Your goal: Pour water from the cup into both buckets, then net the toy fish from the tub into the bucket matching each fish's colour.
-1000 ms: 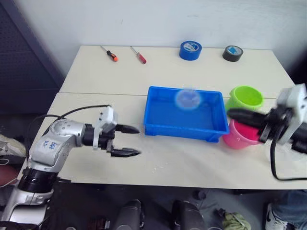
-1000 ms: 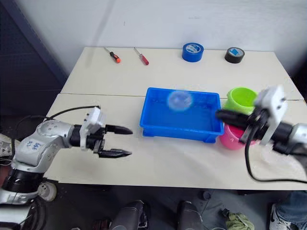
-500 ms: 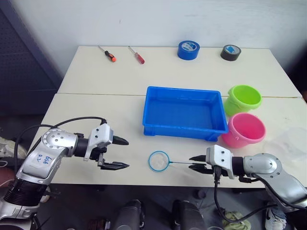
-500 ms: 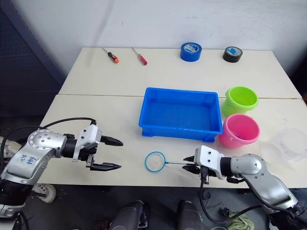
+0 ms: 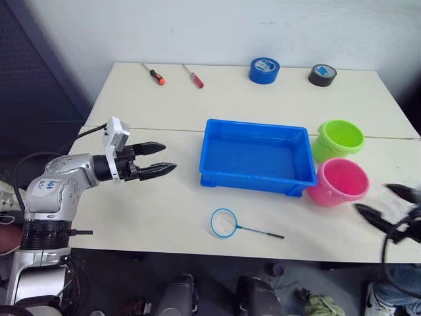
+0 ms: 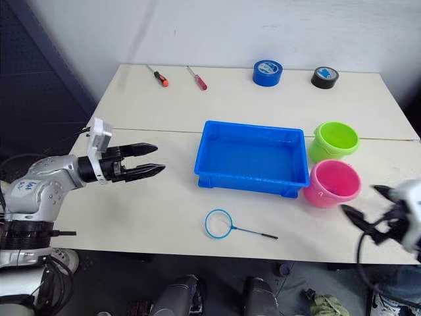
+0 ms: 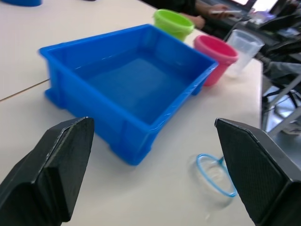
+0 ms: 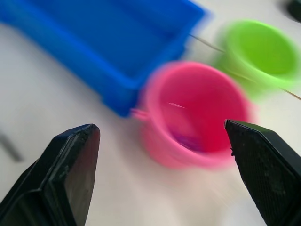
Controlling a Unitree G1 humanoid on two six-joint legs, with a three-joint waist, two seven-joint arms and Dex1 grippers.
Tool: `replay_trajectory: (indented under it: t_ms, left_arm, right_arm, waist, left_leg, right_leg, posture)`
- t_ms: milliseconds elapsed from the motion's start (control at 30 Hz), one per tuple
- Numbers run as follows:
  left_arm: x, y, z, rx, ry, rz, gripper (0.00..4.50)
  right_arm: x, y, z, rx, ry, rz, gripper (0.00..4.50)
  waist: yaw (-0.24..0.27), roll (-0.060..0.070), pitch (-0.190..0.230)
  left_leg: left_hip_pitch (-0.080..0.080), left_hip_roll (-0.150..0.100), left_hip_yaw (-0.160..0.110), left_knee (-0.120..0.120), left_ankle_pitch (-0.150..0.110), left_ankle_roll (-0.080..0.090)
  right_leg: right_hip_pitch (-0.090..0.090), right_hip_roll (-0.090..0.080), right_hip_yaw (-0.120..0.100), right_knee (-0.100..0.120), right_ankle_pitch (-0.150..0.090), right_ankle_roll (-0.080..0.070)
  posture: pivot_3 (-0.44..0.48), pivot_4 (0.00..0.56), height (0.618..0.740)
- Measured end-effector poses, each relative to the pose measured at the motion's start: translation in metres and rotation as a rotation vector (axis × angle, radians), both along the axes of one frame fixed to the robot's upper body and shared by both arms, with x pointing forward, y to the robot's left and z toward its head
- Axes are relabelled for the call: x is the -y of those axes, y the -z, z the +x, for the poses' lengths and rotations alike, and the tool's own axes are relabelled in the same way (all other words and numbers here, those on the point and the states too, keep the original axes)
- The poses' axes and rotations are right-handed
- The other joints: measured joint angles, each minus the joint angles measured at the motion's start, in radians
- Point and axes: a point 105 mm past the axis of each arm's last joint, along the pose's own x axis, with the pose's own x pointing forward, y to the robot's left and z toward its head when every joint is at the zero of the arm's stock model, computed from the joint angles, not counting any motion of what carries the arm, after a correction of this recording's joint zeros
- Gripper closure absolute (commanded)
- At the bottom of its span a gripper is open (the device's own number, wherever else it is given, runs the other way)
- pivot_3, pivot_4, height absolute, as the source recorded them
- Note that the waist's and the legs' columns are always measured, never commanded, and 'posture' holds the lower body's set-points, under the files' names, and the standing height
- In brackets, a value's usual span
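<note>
Net (image 5: 229, 223) lies flat on the table (image 5: 164, 204), in front of the tub (image 5: 256, 157), held by neither gripper. Left gripper (image 5: 160, 168) hovers left of the tub, fingers apart. Right gripper (image 5: 385, 204) near the pink bucket (image 5: 342, 182), fingers spread. Green bucket (image 5: 338, 137) just behind the pink one.

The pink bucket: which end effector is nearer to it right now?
The right. The right end effector hangs open just past the pink bucket at the table's near right corner. The left end effector, also open, sits to the left of the blue tub.
</note>
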Motion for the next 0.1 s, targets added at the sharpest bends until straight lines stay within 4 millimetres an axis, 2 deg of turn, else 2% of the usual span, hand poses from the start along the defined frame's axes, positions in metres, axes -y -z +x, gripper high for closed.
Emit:
replay_trajectory:
  t_ms: [33, 100]
  left_arm:
    - [-0.003, 0.006, 0.003, -0.004, -0.018, 0.021, 0.00]
    - [-0.005, 0.011, 0.006, -0.009, -0.021, 0.032, 0.00]
  right_arm:
    - [0.015, 0.004, -0.013, 0.000, 0.097, 0.029, 0.01]
    - [0.024, 0.010, -0.023, -0.003, 0.162, 0.057, 0.01]
  waist:
    - [0.000, 0.000, 0.000]
    - [-0.003, 0.000, 0.000]
  left_leg:
    - [0.000, 0.000, 0.000, -0.001, 0.000, 0.000]
    - [0.000, 0.000, 0.001, -0.001, 0.000, 0.000]
  right_leg:
    - [0.000, 0.000, 0.000, -0.002, 0.000, 0.000]
    - [0.000, 0.000, 0.001, -0.002, 0.000, 0.000]
  posture:
    - [0.000, 0.150, 0.740]
    - [0.000, 0.150, 0.740]
